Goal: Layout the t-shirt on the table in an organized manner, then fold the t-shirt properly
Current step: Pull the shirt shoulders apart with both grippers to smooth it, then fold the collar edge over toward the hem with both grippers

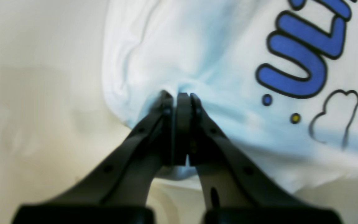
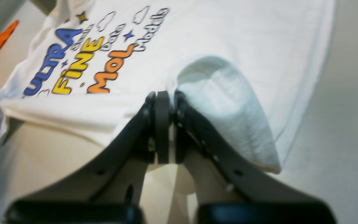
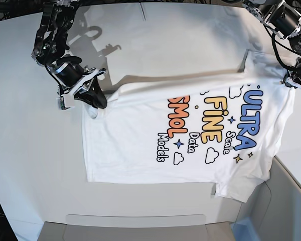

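Laying-out step: both grippers — left [image 1: 179, 95], right [image 2: 163, 93] — are clamped shut on the t-shirt [image 3: 190, 145], stretched print-up across the table [image 3: 30, 165]; next, I judge, lower the far edge flat without wrinkling.

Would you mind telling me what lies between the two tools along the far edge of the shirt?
Only the t-shirt itself: its pinched edge stretches from right tool to left tool, as the base view shows.

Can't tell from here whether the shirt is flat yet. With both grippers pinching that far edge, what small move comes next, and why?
Probably lower both grips to lay the edge down: the left gripper and right gripper are shut on the t-shirt, whose held edge looks taut.
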